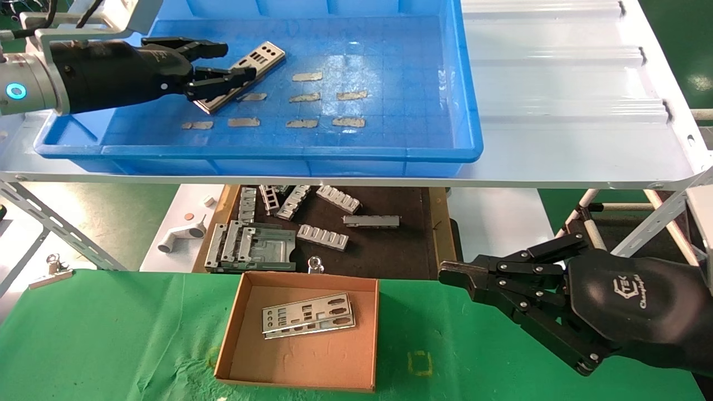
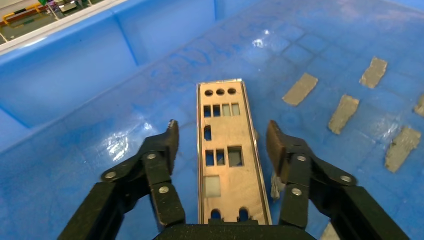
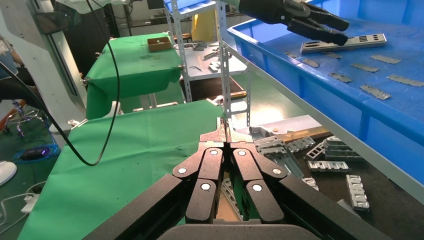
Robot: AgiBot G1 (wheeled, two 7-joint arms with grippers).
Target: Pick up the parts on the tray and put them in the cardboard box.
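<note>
One silver part (image 1: 266,54) lies flat on the floor of the blue tray (image 1: 278,151), at its left side. My left gripper (image 1: 239,61) is open and low over the part's near end, one finger along each long edge (image 2: 222,142). Neither of the fingers (image 2: 170,145) touches the part (image 2: 226,125). Two more parts (image 1: 308,315) lie stacked in the cardboard box (image 1: 245,340) on the green table. My right gripper (image 1: 445,274) is shut on nothing (image 3: 225,131) and hovers to the right of the box.
Several small grey strips (image 1: 307,76) are scattered over the tray floor beside the part. The tray sits on a white ribbed shelf (image 1: 557,83). Below it, ribbed grey brackets (image 1: 323,236) lie on a dark mat behind the box.
</note>
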